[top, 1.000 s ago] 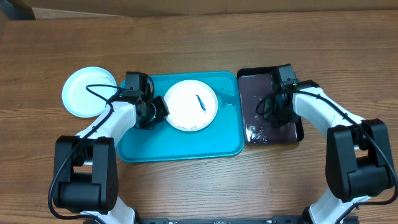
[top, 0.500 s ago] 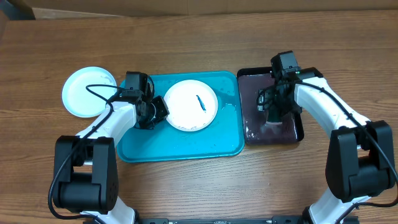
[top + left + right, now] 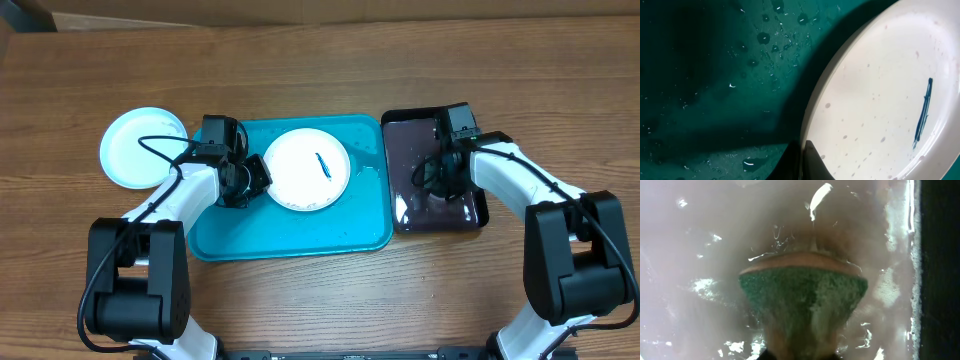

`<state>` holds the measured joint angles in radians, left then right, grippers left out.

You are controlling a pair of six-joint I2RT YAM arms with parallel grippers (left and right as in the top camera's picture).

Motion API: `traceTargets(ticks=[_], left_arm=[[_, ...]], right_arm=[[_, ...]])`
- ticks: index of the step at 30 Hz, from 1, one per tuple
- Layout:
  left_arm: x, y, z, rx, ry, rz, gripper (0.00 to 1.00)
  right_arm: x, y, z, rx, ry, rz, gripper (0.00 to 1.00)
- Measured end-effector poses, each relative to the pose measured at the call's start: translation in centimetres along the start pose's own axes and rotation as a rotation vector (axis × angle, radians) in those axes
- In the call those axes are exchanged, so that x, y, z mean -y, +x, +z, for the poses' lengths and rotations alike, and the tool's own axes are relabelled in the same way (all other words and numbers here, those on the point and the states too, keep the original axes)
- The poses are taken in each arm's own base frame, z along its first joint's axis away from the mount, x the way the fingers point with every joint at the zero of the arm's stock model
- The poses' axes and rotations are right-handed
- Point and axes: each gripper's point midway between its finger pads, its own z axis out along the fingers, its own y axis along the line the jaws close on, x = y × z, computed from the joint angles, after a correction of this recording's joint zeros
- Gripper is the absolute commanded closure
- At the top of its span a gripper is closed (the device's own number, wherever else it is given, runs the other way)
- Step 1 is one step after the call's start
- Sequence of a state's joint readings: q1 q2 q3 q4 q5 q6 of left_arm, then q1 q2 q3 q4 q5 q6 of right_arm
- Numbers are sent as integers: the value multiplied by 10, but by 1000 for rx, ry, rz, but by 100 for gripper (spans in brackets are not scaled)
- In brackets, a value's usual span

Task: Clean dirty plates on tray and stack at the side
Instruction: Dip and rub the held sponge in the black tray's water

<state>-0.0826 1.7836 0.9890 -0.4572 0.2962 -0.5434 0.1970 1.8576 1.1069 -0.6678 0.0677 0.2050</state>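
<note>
Your right pincer [image 3: 437, 186] has come back down onto the black tray [image 3: 402, 135] after a short lift, and it pinches the sponge [image 3: 802, 297] against the wet floor. So I judge the sponge is only being wetted again. The smear [image 3: 922, 115] on the plate [image 3: 295, 178] is not yet wiped. Your left pincer [image 3: 254, 180] has not moved: it seems pressed on the plate's left rim, on the tray [image 3: 300, 238]. The side stack [image 3: 143, 147] waits on the worktop [image 3: 300, 60]. No writing can be read.

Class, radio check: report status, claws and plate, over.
Left claw clamped on round white plastic plate rim. Right claw squeezing green sponge in glossy black tray. Teal smear uncleaned. No obstructions.
</note>
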Motion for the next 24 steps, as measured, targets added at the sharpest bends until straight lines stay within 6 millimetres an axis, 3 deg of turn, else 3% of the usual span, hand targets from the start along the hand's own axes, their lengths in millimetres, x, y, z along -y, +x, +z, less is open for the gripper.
traceTargets(ticks=[1,2,4,9,10,12,13,14,15,17,18,20,24], left_arm=[[0,0,0,0,0,0,96],[0,0,0,0,0,0,96],[0,0,0,0,0,0,96],[0,0,0,0,0,0,96],[0,0,0,0,0,0,96],[0,0,0,0,0,0,96],[0,0,0,0,0,0,96],[0,0,0,0,0,0,96],[0,0,0,0,0,0,96],[0,0,0,0,0,0,96],[0,0,0,1,0,0,96],[0,0,0,0,0,0,96],[0,0,0,0,0,0,96]], right_arm=[[0,-1,0,3,-2,7,20],[0,-1,0,2,-1,2,8],[-1,-2,0,9,-3,1,3],[-2,-8,0,33,-10,1,5],[-3,-10,0,41,-12,2,18],[-4,-13,0,54,-16,0,76],[-4,-14,0,59,-18,1,87],[-4,-15,0,63,-18,3,89],[-5,-16,0,66,-19,3,83],[-5,-17,0,69,-20,8,23],[-5,-17,0,71,-21,10,10],[-5,-18,0,74,-22,8,2],[-6,-22,-1,90,-26,9,1]])
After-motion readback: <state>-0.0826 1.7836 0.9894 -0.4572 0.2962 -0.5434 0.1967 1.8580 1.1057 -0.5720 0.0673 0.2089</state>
